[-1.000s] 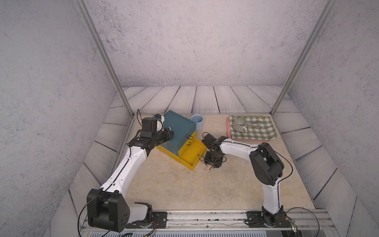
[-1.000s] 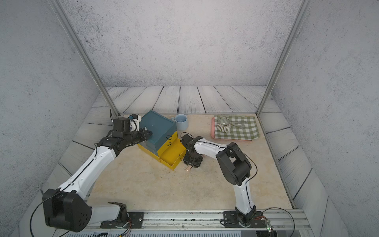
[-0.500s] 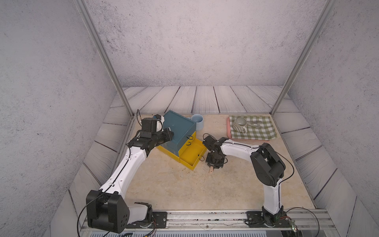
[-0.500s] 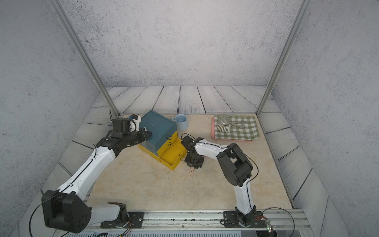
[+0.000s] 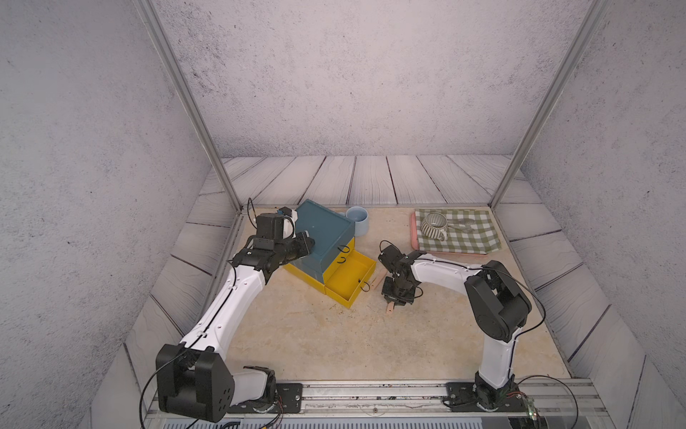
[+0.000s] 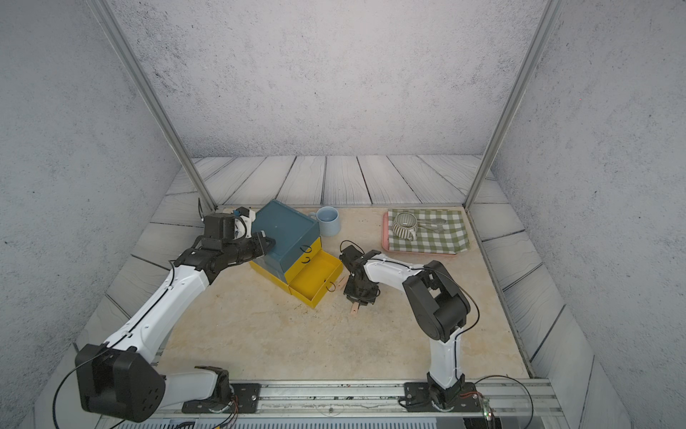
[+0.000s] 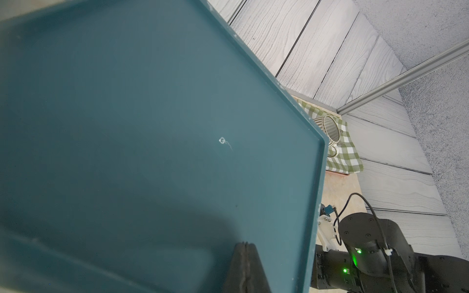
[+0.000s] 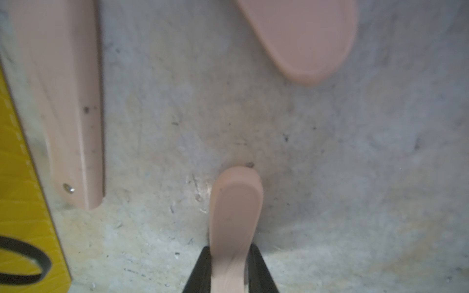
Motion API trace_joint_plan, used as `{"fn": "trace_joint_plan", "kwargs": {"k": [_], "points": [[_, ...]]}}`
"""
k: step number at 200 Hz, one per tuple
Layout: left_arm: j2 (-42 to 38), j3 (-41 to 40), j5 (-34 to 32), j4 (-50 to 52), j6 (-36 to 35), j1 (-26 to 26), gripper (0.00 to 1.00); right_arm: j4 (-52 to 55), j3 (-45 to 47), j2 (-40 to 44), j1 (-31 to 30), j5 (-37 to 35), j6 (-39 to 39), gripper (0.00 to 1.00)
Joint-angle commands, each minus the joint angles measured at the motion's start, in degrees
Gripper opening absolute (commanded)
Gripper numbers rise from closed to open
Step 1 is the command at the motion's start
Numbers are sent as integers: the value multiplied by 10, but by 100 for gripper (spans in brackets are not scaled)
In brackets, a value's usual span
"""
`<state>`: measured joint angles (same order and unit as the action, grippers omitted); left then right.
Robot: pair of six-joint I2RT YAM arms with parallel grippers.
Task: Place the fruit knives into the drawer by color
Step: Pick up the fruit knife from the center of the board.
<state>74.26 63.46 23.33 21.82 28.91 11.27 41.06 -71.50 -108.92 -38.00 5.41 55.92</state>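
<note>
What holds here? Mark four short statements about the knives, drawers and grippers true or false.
The right gripper has its fingers shut on a peach-pink knife. True.
The teal top drawer is pulled open. False: the bottom yellow drawer is the open one.
The left gripper is open. False: its fingers are shut, at the chest's teal top.
Two more pink knives lie on the table. True.

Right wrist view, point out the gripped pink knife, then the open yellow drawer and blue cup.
gripped pink knife (image 8: 236, 210), right wrist view, rounded end.
open yellow drawer (image 5: 348, 278), a top view, bare floor.
blue cup (image 5: 362, 229), a top view, outer wall.
</note>
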Motion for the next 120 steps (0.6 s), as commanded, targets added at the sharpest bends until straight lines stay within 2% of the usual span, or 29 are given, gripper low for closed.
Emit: {"fn": "trace_joint_plan", "kwargs": {"k": [1,120], "points": [[7,-16,-13,61,-6,-4,0,7,12,-1,2,-13,-25,20],[15,-5,-17,73,-10,-5,0,33,-25,78,2,-28,-102,19]]}}
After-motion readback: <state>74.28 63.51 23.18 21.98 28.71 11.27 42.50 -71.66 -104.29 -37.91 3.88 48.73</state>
